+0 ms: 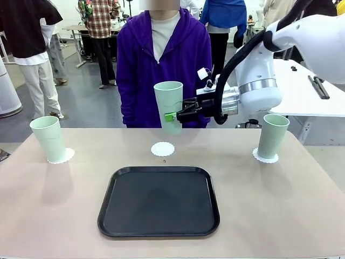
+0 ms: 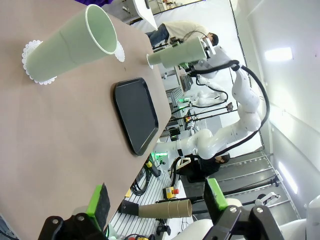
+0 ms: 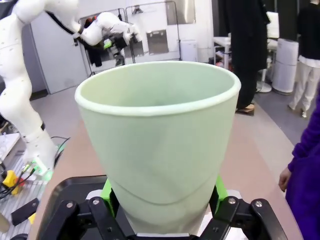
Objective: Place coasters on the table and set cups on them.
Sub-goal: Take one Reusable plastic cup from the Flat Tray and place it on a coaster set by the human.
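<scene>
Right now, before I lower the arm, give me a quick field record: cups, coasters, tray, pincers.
held cup: upright, clamped in right pincer, in the air above the table
middle coaster: bare, below the held cup
left cup: standing on left coaster
right cup: standing on right coaster
tray: empty, near side of the middle coaster
left pincer: open, holding nothing
person: standing at far edge, behind the held cup

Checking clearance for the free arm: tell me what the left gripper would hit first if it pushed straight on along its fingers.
Probably the table: the open left gripper looks along bare tabletop. Farther on stands a cup on its coaster, off to one side, with the tray toward the other. Depth is unclear.
</scene>
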`<state>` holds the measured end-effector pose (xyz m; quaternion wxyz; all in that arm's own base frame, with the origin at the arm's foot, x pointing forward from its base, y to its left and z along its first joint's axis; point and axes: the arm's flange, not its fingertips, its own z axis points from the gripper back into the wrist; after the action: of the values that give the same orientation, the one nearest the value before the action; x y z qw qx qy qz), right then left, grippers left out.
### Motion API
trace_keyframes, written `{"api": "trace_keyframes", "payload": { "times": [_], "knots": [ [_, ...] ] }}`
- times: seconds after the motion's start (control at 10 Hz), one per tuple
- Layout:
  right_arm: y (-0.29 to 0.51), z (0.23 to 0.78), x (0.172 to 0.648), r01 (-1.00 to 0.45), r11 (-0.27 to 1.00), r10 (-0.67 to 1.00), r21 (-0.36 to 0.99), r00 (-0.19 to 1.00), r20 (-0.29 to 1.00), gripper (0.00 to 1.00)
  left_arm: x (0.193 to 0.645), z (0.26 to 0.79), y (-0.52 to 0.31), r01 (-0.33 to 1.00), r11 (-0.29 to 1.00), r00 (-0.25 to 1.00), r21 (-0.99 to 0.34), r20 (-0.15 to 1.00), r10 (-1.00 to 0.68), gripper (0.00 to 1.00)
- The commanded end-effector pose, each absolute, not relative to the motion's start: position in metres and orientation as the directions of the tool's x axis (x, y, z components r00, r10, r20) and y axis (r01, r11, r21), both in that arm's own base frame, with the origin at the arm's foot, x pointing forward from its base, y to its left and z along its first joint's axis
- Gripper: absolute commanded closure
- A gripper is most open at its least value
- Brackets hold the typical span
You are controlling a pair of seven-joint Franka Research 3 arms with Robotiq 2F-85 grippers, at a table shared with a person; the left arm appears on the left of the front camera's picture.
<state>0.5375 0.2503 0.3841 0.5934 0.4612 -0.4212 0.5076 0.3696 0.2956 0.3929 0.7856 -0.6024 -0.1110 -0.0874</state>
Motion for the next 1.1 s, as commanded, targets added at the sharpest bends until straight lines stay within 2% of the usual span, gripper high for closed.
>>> {"api": "trace_keyframes", "payload": {
  "times": [0.0,0.4,1.0],
  "knots": [
    [0.257,0.369,0.588,-0.993,0.039,0.122,0.115,0.119,0.985,0.16,0.369,0.395,0.295,0.267,0.270,0.961,-0.925,0.276,-0.003,0.00],
    [0.269,0.336,0.628,-0.992,-0.009,0.119,0.126,0.124,0.985,0.16,0.369,0.395,0.295,0.267,0.270,0.961,-0.925,0.276,-0.003,0.00],
    [0.266,0.329,0.622,-0.990,0.014,0.129,0.144,0.144,0.981,0.16,0.369,0.395,0.295,0.267,0.270,0.961,-0.925,0.276,-0.003,0.00]
  ]
}}
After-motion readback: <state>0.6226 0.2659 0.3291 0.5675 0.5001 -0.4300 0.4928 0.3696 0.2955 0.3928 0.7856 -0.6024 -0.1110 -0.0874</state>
